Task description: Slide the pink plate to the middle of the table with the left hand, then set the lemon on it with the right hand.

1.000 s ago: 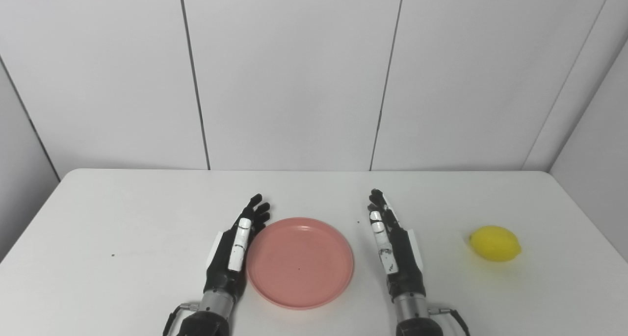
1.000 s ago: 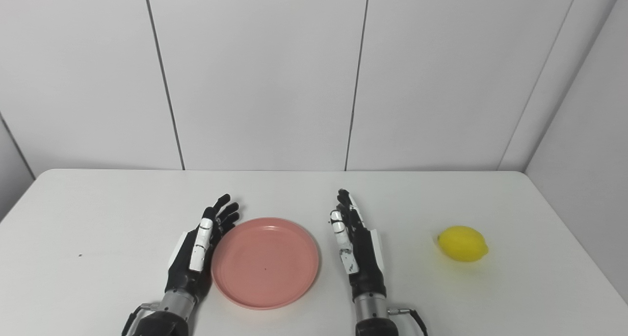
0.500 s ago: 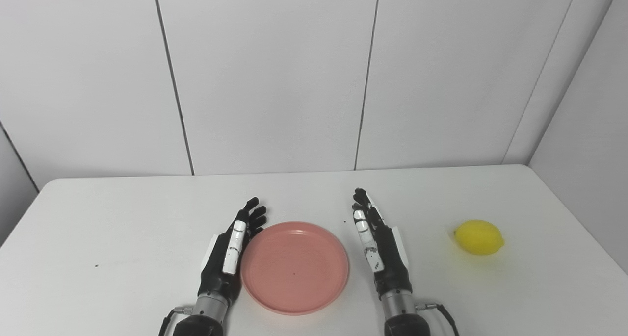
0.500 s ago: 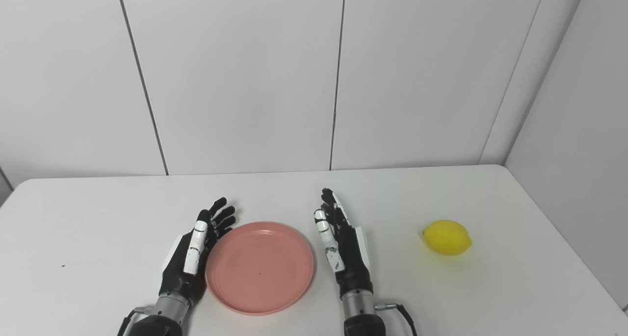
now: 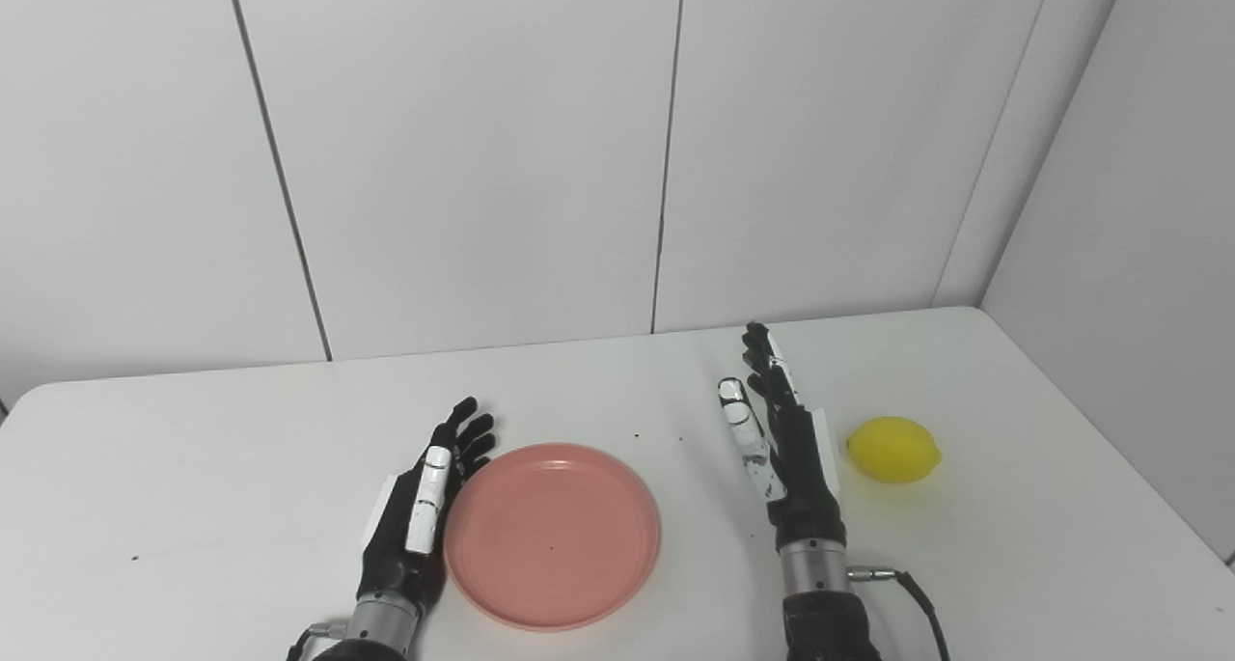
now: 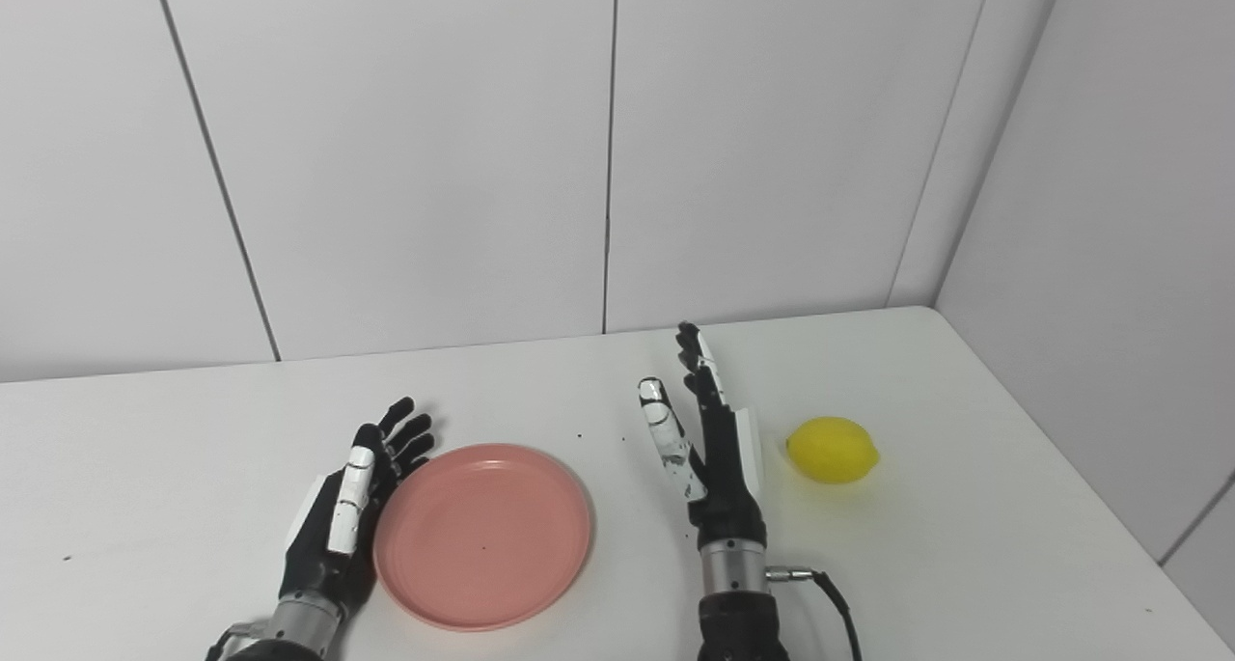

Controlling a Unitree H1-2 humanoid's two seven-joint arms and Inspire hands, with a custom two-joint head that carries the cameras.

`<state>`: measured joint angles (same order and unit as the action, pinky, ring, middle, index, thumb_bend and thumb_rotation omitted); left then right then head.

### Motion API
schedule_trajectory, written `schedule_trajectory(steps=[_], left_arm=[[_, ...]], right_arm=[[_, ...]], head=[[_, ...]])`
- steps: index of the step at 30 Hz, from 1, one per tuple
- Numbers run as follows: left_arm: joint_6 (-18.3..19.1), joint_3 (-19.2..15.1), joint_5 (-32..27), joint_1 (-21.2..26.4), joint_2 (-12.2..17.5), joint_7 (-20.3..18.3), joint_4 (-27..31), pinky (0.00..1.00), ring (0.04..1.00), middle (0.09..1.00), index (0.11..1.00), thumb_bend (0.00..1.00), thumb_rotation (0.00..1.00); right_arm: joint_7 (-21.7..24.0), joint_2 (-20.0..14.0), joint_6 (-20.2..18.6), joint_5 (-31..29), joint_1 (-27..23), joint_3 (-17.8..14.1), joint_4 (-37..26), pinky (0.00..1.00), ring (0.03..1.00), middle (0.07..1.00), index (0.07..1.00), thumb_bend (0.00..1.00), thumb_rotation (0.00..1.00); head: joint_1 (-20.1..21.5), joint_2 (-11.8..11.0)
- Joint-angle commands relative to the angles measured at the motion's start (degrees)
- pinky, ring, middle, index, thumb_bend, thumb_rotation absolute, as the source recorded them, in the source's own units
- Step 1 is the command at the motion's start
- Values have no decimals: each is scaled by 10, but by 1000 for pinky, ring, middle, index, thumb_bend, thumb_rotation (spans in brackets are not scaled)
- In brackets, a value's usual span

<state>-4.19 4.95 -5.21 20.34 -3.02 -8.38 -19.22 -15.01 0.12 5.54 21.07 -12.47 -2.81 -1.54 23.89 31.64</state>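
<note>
On table (image 5: 193,449): left hand (image 5: 415,521) released beside pink plate (image 5: 552,534); right hand (image 5: 786,454) released near lemon (image 5: 893,449).

Plate (image 5: 552,536) between both hands; lemon (image 5: 892,449) right of them.

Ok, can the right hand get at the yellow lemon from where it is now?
Probably yes. The right hand is open, thumb apart and holding nothing, just beside the yellow lemon. Only bare white table lies between them, and the round pink plate sits on its other side.
</note>
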Motion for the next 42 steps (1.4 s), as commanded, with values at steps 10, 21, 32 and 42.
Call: schedule_trajectory(steps=[10, 21, 32, 42], left_arm=[[-27, -11, -2, -1, 8, -6, -40, 909, 895, 895, 894, 702, 1000], [-28, -12, 3, 2, 13, -4, -41, 901, 890, 886, 883, 697, 1000], [-25, -14, -2, 2, 15, -7, -39, 899, 887, 884, 884, 697, 1000], [-26, -13, 0, 2, 14, -5, -39, 900, 889, 885, 884, 701, 1000]], right_arm=[[-42, -33, -97, 130, 0, -33, -79, 854, 901, 911, 922, 773, 491], [-25, -68, -184, 169, 12, -60, -119, 783, 884, 927, 923, 850, 366], [-2, -109, -237, 183, 17, -73, -111, 737, 853, 905, 904, 884, 190], [27, -133, -261, 166, 6, -76, -73, 733, 852, 895, 894, 900, 227]], head=[[28, -2], [33, 0], [35, 0], [36, 1]])
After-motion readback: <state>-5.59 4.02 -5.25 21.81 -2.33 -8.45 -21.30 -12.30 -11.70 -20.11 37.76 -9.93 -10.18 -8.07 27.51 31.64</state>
